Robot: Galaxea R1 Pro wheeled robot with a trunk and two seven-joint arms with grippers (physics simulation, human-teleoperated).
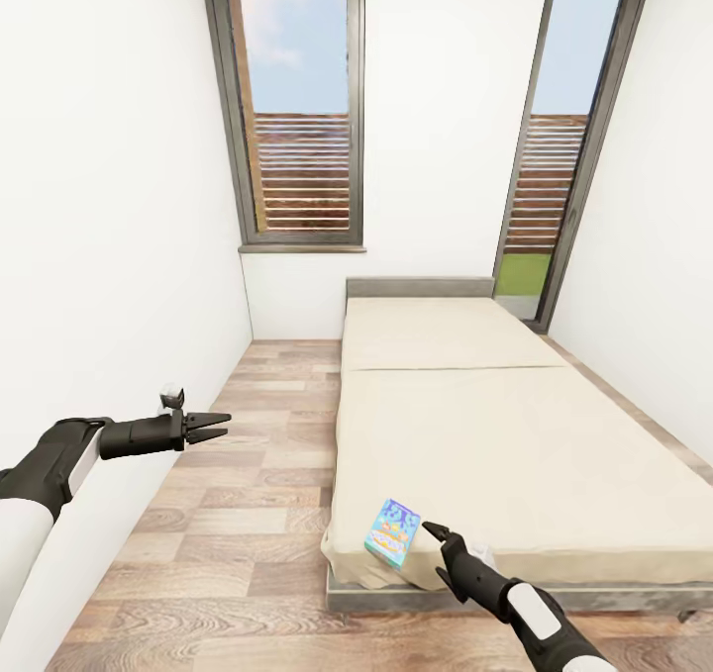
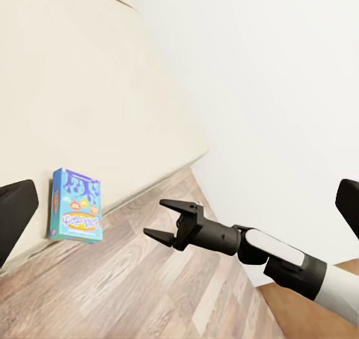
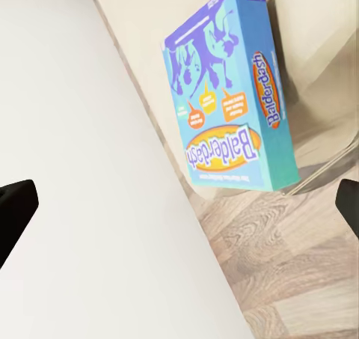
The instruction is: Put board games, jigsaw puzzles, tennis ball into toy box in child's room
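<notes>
blue board game [image 1: 392,531] on bed [image 1: 515,434] corner | right gripper [image 1: 438,553] open, near

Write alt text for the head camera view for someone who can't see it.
A blue game box lies at the near corner of a beige bed, with the open right gripper just beside it. The open left gripper is held out over the wood floor near a white wall, and two tall windows stand behind.

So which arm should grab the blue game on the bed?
The right one, I think. Its claw is open and sits just beside the blue game at the near corner of the bed. The left claw is open too, but it hangs over the floor, well away from the bed.
</notes>
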